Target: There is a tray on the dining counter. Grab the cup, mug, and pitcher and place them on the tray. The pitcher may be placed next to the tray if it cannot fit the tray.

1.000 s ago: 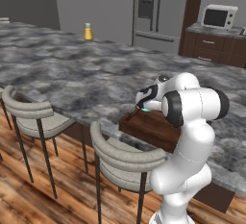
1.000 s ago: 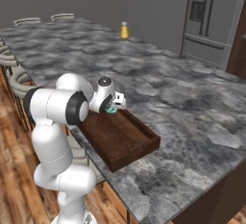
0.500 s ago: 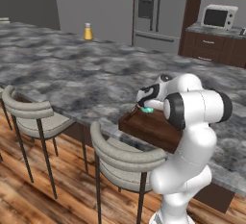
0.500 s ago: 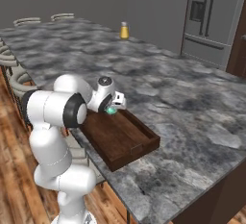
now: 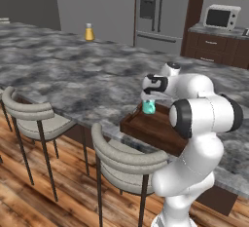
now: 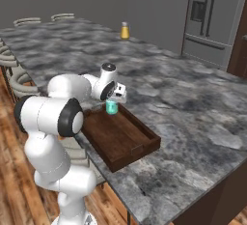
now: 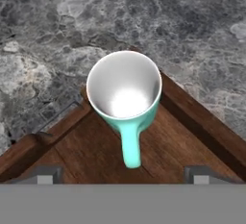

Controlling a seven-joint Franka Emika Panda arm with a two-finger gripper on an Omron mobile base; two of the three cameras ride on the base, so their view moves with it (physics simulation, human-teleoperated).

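The teal mug (image 7: 125, 93) stands upright in a corner of the dark wooden tray (image 7: 192, 117), white inside showing and handle towards the hand. My gripper (image 7: 124, 172) hovers just above it, open, with its fingertips (image 7: 48, 174) wide apart on either side of the handle and nothing between them. From the base views, the gripper (image 5: 148, 96) (image 6: 116, 95) is right over the mug (image 5: 148, 107) (image 6: 111, 106) at the far end of the tray (image 5: 155, 129) (image 6: 123, 142). The tray lies at the near edge of the dining counter (image 5: 73, 70) (image 6: 193, 103). The cup and the pitcher are out of view.
A small yellow bottle (image 5: 89, 32) (image 6: 125, 30) stands at the counter's far side. Two stools (image 5: 34, 116) (image 5: 127, 159) are tucked under the near edge. A fridge (image 5: 158, 11) and a microwave (image 5: 222, 17) sit beyond.
The gripper has opened and let go of the mug, which now stands by itself in the tray corner. The arm has lifted up off the mug.
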